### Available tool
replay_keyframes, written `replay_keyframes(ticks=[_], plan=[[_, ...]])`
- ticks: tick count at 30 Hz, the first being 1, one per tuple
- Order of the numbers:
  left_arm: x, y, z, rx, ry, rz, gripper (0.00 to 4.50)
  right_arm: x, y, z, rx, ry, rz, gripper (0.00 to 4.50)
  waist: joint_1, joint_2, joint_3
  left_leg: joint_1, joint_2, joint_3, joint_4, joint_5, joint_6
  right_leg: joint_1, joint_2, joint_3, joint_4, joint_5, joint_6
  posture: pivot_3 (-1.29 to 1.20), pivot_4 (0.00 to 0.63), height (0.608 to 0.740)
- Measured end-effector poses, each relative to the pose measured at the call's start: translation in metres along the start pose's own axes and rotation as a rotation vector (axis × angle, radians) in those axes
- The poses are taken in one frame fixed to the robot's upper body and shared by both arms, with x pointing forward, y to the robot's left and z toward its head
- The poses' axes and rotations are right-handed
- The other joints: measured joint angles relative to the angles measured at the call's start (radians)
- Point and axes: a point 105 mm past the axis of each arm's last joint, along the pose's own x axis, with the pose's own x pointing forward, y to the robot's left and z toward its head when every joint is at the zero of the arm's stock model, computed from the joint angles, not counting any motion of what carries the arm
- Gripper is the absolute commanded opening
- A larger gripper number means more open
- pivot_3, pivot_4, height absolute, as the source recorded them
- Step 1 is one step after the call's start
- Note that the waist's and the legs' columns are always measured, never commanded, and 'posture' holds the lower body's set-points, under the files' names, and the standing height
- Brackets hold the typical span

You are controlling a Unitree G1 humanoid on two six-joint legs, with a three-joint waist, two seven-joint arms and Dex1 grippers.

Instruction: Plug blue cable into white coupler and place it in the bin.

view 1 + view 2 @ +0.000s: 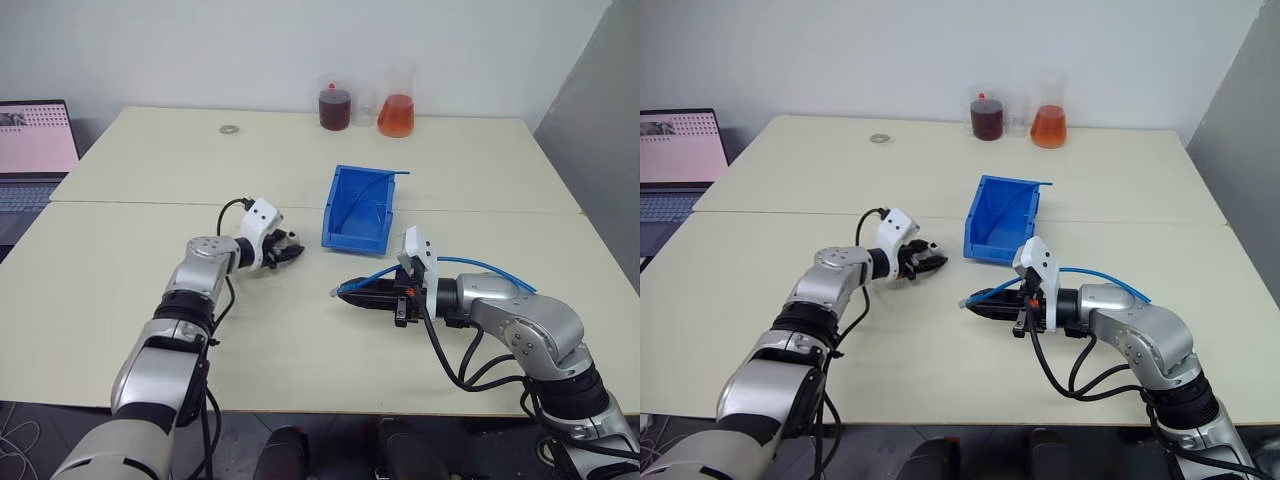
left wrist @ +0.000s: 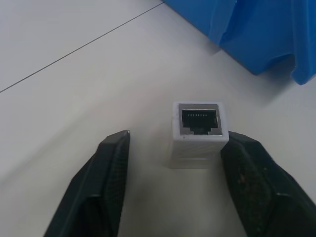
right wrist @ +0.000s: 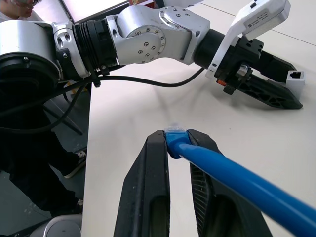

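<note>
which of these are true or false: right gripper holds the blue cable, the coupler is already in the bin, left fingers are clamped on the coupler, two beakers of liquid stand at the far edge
1. The right gripper holds the blue cable. True: shut on it just behind the plug.
2. The white coupler is in the bin. False: it sits on the table, in front of the bin.
3. The left gripper is clamped on the coupler. False: the fingers straddle it with a gap on one side.
4. Two beakers of liquid stand at the table's far edge. True: a dark red beaker and an orange beaker.
</note>
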Motion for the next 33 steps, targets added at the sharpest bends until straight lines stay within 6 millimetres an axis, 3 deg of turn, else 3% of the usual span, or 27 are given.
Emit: replay_keyframes(ticks=[7, 17, 25, 30, 33], plan=[[0.001, 0.003, -0.001, -0.002, -0.005, 0.024, 0.8, 0.0, -0.001, -0.001, 0.003, 0.001, -0.008, 0.25, 0.0, 0.0, 0.0, 0.0, 0.0, 0.0, 0.0, 0.0, 0.0, 0.0, 0.0, 0.0, 0.0, 0.0, 0.0, 0.0, 0.15, 0.74], [-0.005, 0.0, -0.004, -0.025, -0.021, -0.014, 0.8, 0.0, 0.0, -0.002, 0.005, 0.003, -0.008, 0.25, -0.002, 0.0, 0.0, 0.0, 0.0, 0.0, 0.0, 0.0, 0.0, 0.0, 0.0, 0.0, 0.0, 0.0, -0.001, 0.0, 0.15, 0.74], [-0.029, -0.001, -0.017, -0.093, -0.028, -0.126, 0.8, 0.002, 0.003, -0.004, -0.004, 0.014, 0.007, 0.25, -0.002, 0.0, 0.0, 0.0, 0.0, 0.0, 0.0, 0.0, 0.0, 0.0, 0.0, 0.0, 0.0, 0.0, -0.001, 0.0, 0.15, 0.74], [-0.037, -0.013, -0.013, -0.113, -0.065, -0.221, 0.8, 0.003, 0.005, -0.003, -0.021, 0.014, 0.013, 0.25, -0.001, 0.0, 0.0, 0.0, 0.0, 0.0, 0.0, 0.0, 0.0, 0.0, 0.0, 0.0, 0.0, 0.001, -0.001, 0.0, 0.15, 0.74], [-0.052, -0.024, -0.012, -0.074, -0.076, -0.293, 0.8, 0.001, 0.006, -0.005, -0.031, 0.025, 0.013, 0.25, -0.002, 0.0, 0.0, 0.0, 0.001, -0.001, 0.0, 0.0, 0.0, 0.0, 0.0, 0.001, 0.0, 0.001, -0.001, 0.0, 0.15, 0.74]])
